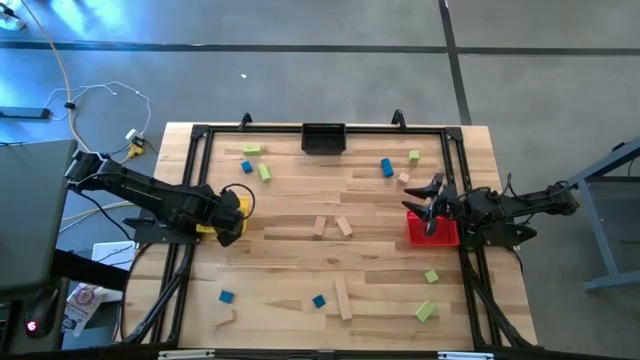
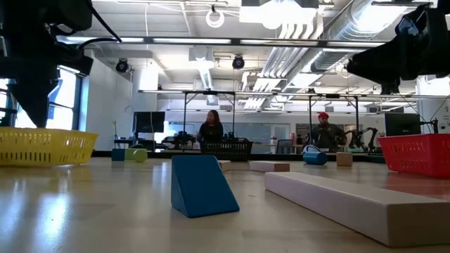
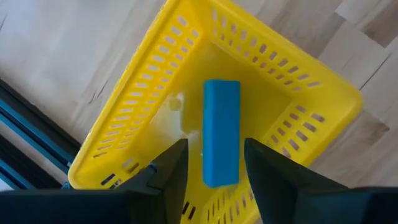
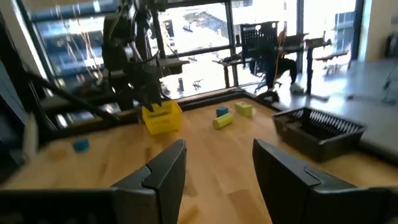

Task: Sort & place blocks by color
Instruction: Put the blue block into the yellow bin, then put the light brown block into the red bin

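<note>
The left gripper [image 3: 211, 165] hangs over the yellow bin [image 3: 143, 93], jaws apart; between and just beyond its fingertips a blue bar [image 3: 221, 127] shows inside the bin, not pinched, whether lying on the floor or in the air cannot be told. The bin is plastic lattice, slotted walls, square with rounded corners; the bar is smooth, painted, long-sided. The bin walls ring the jaws on all sides; outside them lie pale wood planks and a dark frame rail.

The right gripper [image 4: 214, 165] hangs above the red bin [image 1: 432, 229], jaws apart with nothing between them; far ahead of its fingertips stand the left arm and yellow bin [image 4: 161, 116], with a blue cube [image 4: 222, 112] and two green blocks [image 4: 222, 121] beyond, and a black bin [image 4: 318, 129], also slotted, off to one side.

Between the two grippers the table [image 1: 300, 290] holds scattered blocks: plain wood bars [image 1: 343, 227] lie nearly midway; blue pieces [image 1: 386, 168] and green ones [image 1: 264, 172] lie toward the black bin [image 1: 323, 138]; more blue [image 1: 319, 301], green [image 1: 426, 311] and a long wood bar [image 1: 342, 298] lie on the opposite side. In the low view a blue wedge [image 2: 202, 185] and the long bar [image 2: 351, 204] sit close to the lens, matte with sharp edges; two people [image 2: 211, 130] stand in the room behind.
</note>
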Available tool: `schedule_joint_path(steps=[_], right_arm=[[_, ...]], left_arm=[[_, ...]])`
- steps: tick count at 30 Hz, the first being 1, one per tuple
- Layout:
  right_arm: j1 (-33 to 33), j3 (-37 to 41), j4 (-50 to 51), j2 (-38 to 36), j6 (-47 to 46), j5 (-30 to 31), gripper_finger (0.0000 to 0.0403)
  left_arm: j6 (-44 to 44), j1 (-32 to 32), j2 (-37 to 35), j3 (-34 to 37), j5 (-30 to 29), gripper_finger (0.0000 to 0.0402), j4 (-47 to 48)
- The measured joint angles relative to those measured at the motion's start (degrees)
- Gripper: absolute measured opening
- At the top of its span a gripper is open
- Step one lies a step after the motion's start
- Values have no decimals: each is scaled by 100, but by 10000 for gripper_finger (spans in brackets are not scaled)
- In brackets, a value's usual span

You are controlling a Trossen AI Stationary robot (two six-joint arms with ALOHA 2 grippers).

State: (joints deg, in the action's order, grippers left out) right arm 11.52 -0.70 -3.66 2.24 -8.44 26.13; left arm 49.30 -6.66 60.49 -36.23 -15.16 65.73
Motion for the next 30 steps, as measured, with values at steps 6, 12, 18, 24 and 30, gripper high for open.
schedule_joint_path(steps=[6,12,18,24,30], right_arm=[[-1,-1,0,0,-1679,-18,172],[-1,1,-51,0,-1589,247,172],[-1,1,-635,-2,-1402,707,172],[-1,1,-1821,0,-609,791,172],[-1,1,-2642,7,70,811,172]], left_arm=[[2,0,0,0,-26,174,-61],[1,0,-12,0,-37,177,-74],[-194,0,-166,0,-104,171,-94],[-303,0,-397,0,-241,170,-216],[-480,0,-613,0,-627,170,-710]])
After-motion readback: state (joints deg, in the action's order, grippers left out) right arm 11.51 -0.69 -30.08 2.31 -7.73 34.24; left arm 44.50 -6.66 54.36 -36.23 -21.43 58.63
